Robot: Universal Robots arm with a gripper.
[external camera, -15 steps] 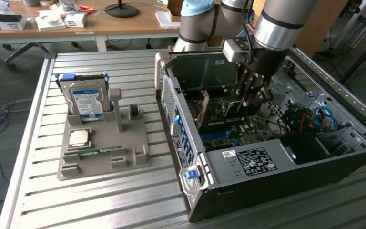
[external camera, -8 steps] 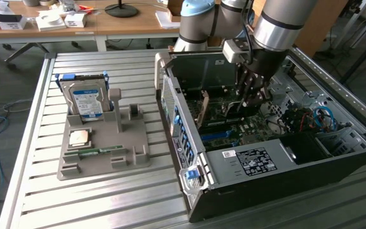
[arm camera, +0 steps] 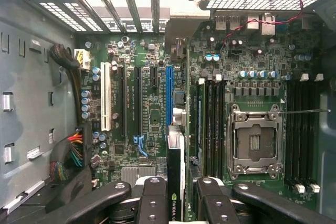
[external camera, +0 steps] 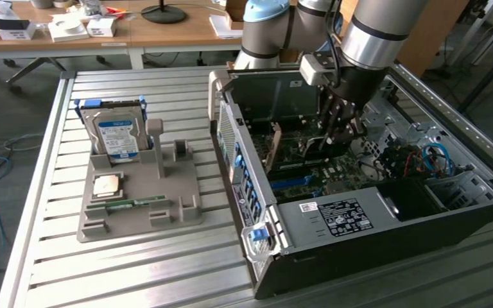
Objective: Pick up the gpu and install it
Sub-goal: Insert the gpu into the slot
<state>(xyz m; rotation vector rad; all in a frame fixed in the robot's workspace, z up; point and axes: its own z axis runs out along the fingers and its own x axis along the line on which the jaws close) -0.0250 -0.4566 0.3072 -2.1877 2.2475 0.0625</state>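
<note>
Looking down into the open computer case (external camera: 400, 239), I see the arm's black gripper (arm camera: 178, 203) hanging in from above and pinching the gpu (arm camera: 176, 153) by its thin edge. One chunky black finger (arm camera: 152, 200) is pressed against each flat face. The gpu is a slim, flat board held on edge inside the case, just over the green motherboard (arm camera: 142, 124). It lines up alongside the long blue slot (arm camera: 169, 95), with black and white slots next to that. Whether the gpu touches the motherboard I cannot tell. Its far end reaches toward the case's slotted rear wall. A square metal processor socket (arm camera: 254, 142) sits further along the motherboard, past a row of narrow black slots. Outside the case, on the exterior view's left, the ribbed aluminium desk (external camera: 101, 276) carries a grey plastic holder (external camera: 178, 212). A boxy silver hard drive (external camera: 118, 136) stands upright in the holder, and a narrow green memory stick (external camera: 131, 203) lies flat on it.
</note>
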